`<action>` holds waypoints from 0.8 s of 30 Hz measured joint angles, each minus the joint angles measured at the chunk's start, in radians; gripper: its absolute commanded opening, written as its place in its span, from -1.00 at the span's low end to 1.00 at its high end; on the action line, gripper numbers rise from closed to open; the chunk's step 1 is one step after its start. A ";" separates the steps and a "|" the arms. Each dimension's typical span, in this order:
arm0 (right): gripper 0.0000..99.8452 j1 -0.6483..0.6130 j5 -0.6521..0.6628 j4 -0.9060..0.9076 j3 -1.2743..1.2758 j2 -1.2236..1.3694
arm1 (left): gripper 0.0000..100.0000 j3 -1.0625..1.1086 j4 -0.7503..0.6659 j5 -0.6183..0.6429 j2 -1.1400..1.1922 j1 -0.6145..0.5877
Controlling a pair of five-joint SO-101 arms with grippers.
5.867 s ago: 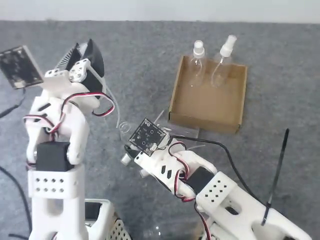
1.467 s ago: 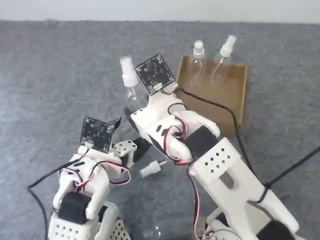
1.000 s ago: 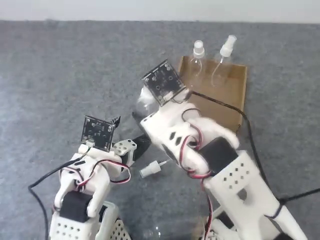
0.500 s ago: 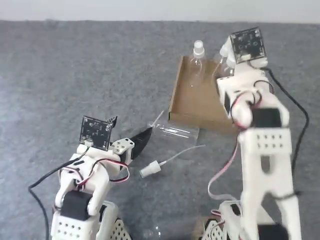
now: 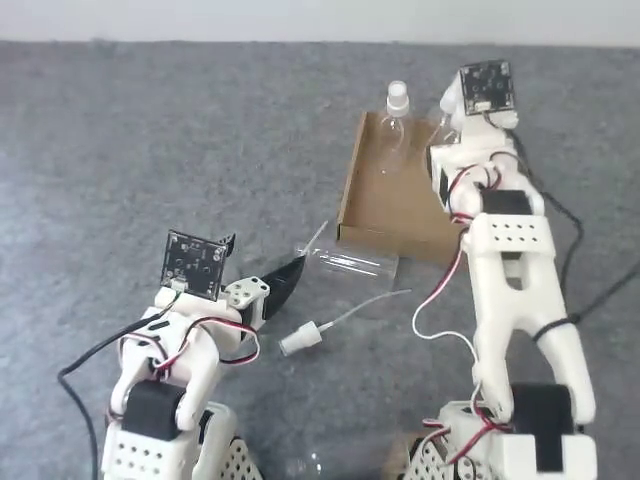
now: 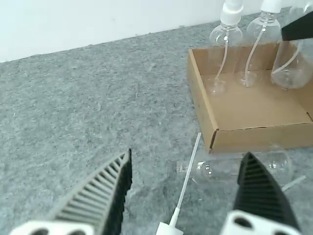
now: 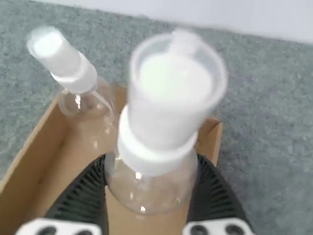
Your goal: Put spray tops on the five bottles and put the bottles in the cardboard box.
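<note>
The right gripper [image 7: 151,198] clasps a clear plastic bottle with white spray top [image 7: 156,142] by its shoulder, over the brown cardboard box [image 5: 352,185]. It looks light, slick and thin-walled; the stiffer neck suits gripping. The left gripper [image 6: 189,156] gapes empty near the box.

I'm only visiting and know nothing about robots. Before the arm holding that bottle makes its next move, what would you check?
1. Right gripper shut on the held bottle: ok.
2. Spray top on it: ok.
3. Held bottle above the cardboard box: ok.
4. Bare box floor beside the standing bottles: ok.
5. Held bottle's base touching the floor: cannot tell.
6. Left gripper open, away from the box: ok.
</note>
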 measured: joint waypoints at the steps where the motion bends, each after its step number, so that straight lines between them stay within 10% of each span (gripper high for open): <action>1: -0.99 0.000 -0.008 -0.034 0.021 0.005 | -0.36 0.000 0.000 0.000 0.000 0.000; 24: -0.98 0.003 -0.060 -0.308 0.101 0.176 | -0.36 0.000 0.000 0.000 0.000 0.000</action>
